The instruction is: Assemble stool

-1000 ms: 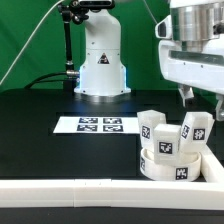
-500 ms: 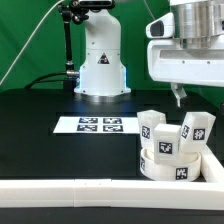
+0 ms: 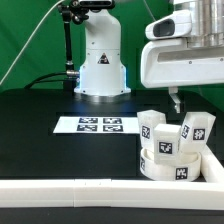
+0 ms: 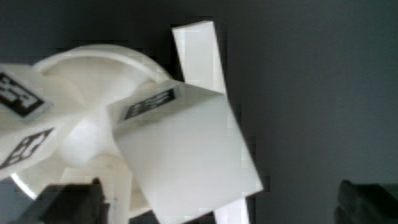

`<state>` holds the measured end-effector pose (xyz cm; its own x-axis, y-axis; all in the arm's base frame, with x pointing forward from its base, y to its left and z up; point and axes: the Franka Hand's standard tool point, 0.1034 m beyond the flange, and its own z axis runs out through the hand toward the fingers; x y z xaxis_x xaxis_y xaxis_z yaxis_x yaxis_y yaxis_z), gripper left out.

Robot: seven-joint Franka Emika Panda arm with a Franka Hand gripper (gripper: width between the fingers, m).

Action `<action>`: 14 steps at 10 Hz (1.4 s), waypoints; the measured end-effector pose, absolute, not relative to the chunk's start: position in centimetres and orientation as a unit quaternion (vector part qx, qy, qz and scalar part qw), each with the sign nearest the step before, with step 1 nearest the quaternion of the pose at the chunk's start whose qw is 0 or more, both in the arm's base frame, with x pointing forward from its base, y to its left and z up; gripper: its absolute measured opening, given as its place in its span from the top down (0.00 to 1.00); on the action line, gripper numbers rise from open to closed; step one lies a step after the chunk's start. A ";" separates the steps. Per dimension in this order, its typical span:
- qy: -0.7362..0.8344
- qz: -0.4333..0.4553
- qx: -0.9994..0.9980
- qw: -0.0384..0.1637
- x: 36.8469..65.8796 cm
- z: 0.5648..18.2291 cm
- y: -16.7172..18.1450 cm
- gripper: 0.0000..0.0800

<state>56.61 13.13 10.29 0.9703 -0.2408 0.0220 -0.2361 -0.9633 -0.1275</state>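
1. The jaws stand wide open and hold nothing; one finger tip (image 3: 177, 98) hangs in the air above the stool parts, and the wrist view shows two dark tips either side of a blocky white leg (image 4: 187, 150) without touching it.
2. The stool parts sit together on the black desk (image 3: 40, 112), in the corner by the long white rail (image 3: 60, 187): the round seat disc (image 3: 168, 165) lies low, with several tagged legs (image 3: 196, 131) standing or leaning in and around it (how many exactly is hard to tell).
3. Risk, as a judgement: the legs are packed close, so a descent slightly off line could set a finger on a neighbour's top, tip it, or wedge two legs together.
4. The rail hems the pile in, leaving little room on that side.
5. The marker board (image 3: 98, 124) lies flat nearby toward the robot base (image 3: 101, 70), well apart from the pile.
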 end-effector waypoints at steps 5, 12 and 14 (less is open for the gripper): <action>-0.052 -0.029 -0.997 0.044 56.6 10.3 12.9 0.19; -0.263 -0.025 -0.964 0.029 54.9 9.1 13.0 0.19; -0.320 -0.026 -0.947 0.021 54.6 8.9 13.0 0.19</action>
<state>54.65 13.00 8.93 0.7933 0.6057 0.0621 0.6079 -0.7937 -0.0235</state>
